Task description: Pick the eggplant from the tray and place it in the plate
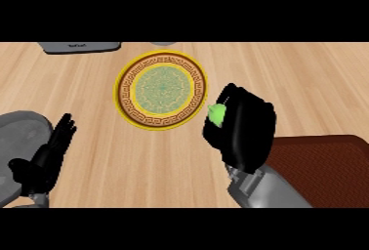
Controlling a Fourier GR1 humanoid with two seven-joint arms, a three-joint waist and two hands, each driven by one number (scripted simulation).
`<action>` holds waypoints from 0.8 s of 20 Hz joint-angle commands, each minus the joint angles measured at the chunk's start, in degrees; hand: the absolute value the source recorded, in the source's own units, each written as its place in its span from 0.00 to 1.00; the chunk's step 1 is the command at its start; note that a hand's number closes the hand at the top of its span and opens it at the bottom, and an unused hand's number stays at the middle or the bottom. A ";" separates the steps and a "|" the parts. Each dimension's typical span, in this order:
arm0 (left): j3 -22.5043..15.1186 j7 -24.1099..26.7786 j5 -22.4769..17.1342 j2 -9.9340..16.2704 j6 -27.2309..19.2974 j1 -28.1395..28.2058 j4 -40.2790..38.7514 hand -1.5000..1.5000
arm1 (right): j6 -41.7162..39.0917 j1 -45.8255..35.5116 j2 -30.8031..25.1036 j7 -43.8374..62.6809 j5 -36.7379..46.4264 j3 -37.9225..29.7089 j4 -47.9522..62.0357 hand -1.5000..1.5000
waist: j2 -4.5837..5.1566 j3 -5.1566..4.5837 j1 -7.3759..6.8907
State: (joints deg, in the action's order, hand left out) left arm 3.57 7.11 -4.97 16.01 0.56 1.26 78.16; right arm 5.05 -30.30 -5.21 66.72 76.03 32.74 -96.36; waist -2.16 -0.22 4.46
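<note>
While carrying: eggplant (215, 113) lifted off tray (324, 156), right hand (241, 129) fingers curled round it.
Next: across to plate (161, 90), then uncurling; left hand (47, 156) relaxed, empty.

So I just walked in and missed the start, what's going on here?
The right hand is curled round something with a green tip, likely the eggplant, just right of the plate. The brown tray lies at lower right. The left hand rests open at lower left.
</note>
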 commanded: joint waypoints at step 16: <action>-3.89 0.69 2.51 -2.51 1.56 -3.87 -0.37 0.50 | -0.42 -15.32 5.16 14.39 -3.42 -2.45 10.33 1.00 | 2.54 0.17 -6.91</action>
State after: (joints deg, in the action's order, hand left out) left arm 0.47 6.61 -2.91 14.07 1.63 -3.35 77.81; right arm -1.42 -41.77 -0.86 69.87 76.14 31.20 -93.20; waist 0.11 -0.07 -1.56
